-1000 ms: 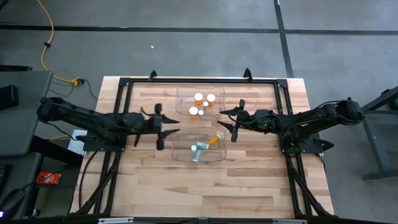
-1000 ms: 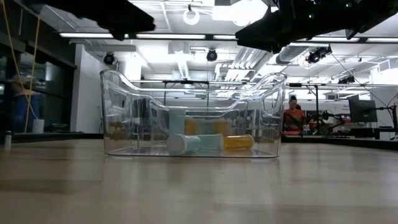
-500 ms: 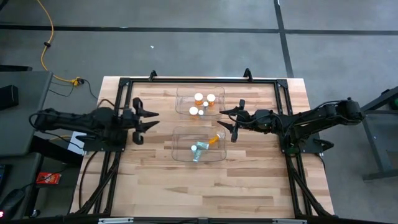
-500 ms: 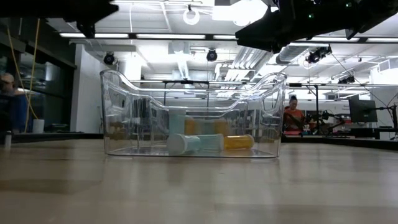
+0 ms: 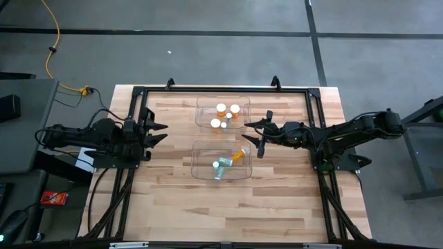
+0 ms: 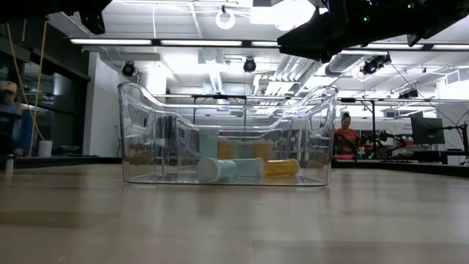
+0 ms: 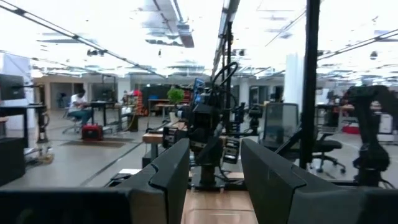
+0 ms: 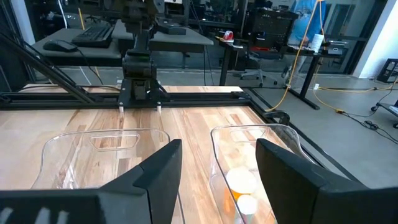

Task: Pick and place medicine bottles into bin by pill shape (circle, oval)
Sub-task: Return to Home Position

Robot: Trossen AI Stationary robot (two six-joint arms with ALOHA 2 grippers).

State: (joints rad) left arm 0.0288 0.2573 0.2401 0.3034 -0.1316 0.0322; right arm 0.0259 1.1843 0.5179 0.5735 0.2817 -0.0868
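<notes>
Two clear bins sit at the table's middle. The far bin (image 5: 223, 112) holds several upright medicine bottles (image 5: 221, 108), mostly orange with white caps (image 8: 239, 186). In the near bin (image 5: 221, 160) an orange bottle (image 5: 239, 155) and pale teal bottles (image 5: 220, 166) lie on their sides on its floor (image 6: 220, 170). My left gripper (image 5: 163, 133) hangs open over the table's left part, well away from the bins, nothing between its fingers (image 7: 214, 180). My right gripper (image 5: 244, 131) hovers open just right of the bins, above the gap between them (image 8: 217, 174).
A black frame (image 5: 221, 88) runs along the table's edges. Bare wood lies left, right and near of the bins (image 5: 221, 207). People and desks show in the room beyond the table (image 6: 344, 132).
My left gripper has drawn back from beside the near bin toward the table's left edge and tipped upward, its fingers keeping the same gap. The bottles and bins have stayed where they were.
</notes>
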